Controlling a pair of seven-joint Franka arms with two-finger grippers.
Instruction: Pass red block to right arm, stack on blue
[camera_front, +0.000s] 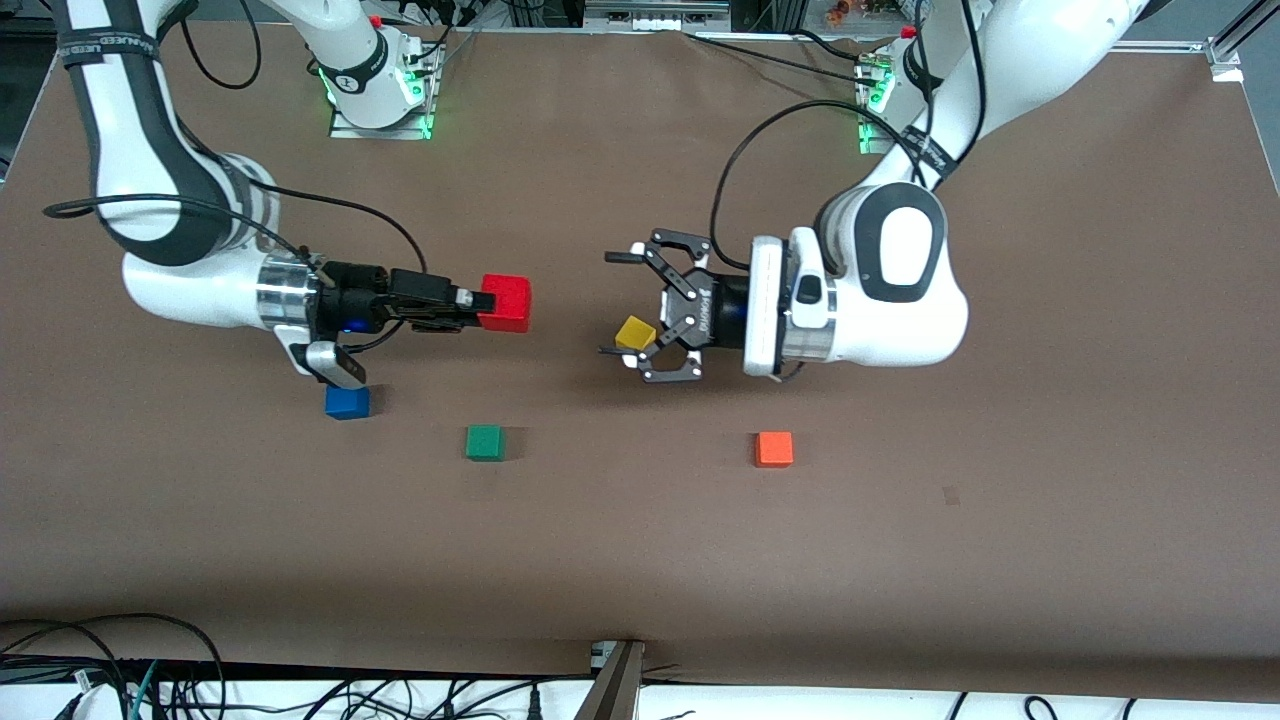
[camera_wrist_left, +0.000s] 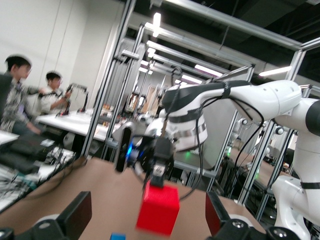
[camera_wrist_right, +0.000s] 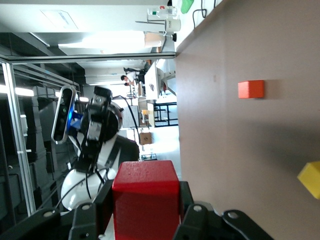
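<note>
**Red block in the right hand, blue block close below it**

The worktop (camera_front: 900, 560) is a broad, matte brown sheet, flat and bare apart from four small cubes. Two white arms reach in over it, level and facing each other tip to tip.

The left hand (camera_front: 625, 305) is the bulkier one, with black linked fingers spread wide and nothing between them; it moves in the air a short gap from the red block, with a yellow cube (camera_front: 635, 332) showing between its fingers on the worktop beneath.

The right hand (camera_front: 490, 303) is slim and black, its fingers clamped on the red block (camera_front: 505, 303), which it holds clear of the worktop with its faces roughly square to the fingers. The hand-over looks done, so stacking is what remains.

The blue block (camera_front: 347, 402) sits on the worktop just beside the right wrist, back along the arm from the fingertips and toward the front camera. The right hand is by far the nearer one. To stack, it would likely need to draw back, tip its fingers downward and lower the red block squarely on top.

All cubes look smooth, sharp-edged, painted and equal in size, so no long axis matters. A green cube (camera_front: 485, 442) and an orange cube (camera_front: 774, 449) lie farther off along the worktop.
</note>
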